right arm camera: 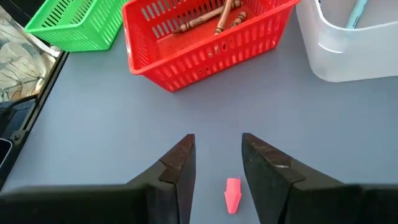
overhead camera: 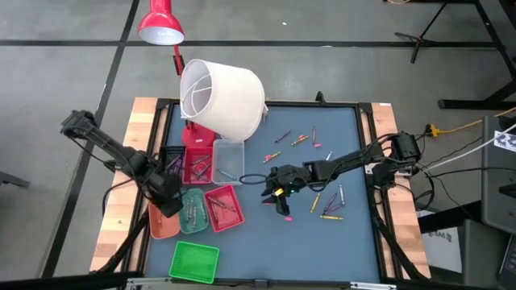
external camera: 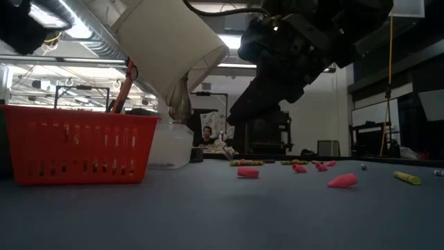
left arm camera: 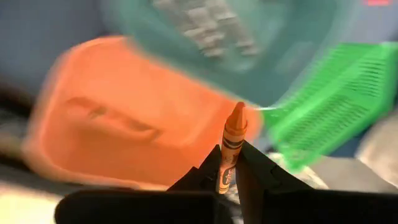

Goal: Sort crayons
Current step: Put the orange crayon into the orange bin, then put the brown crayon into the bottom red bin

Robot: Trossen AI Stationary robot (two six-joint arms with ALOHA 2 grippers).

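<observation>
Blue tabletop (overhead camera: 322,242) framed by wood edges, big white lampshade (overhead camera: 224,95) tipped over at the far side beside a red lamp (overhead camera: 160,24)

Cluster of trays on the left half: green tray (overhead camera: 194,262) nearest, red tray (overhead camera: 223,207) and teal tray (overhead camera: 192,211) side by side, orange tray (overhead camera: 164,223) just left of those, clear tray (overhead camera: 229,159) and another red one behind, several already holding sticks, so presumably one colour per tray

Left arm reaching over the orange tray, left gripper (left arm camera: 229,169) with jaws clamped on an orange crayon (left arm camera: 231,146), tip pointing away from the wrist, held above the orange tray (left arm camera: 118,124); likely lined up to drop it in the matching colour

Right arm stretched in from the right edge, right gripper (right arm camera: 217,163) low over bare tabletop just right of the red tray (right arm camera: 205,37), jaws apart and holding nothing, straddling a tiny pink stub (right arm camera: 232,194); probably a stray bit, not a sorting target

Loose crayons (overhead camera: 329,205) still scattered near the right arm, more (overhead camera: 297,140) toward the far side, well apart from the trays, so plenty left to sort

Brown crayons (right arm camera: 214,17) lying in the red tray
</observation>
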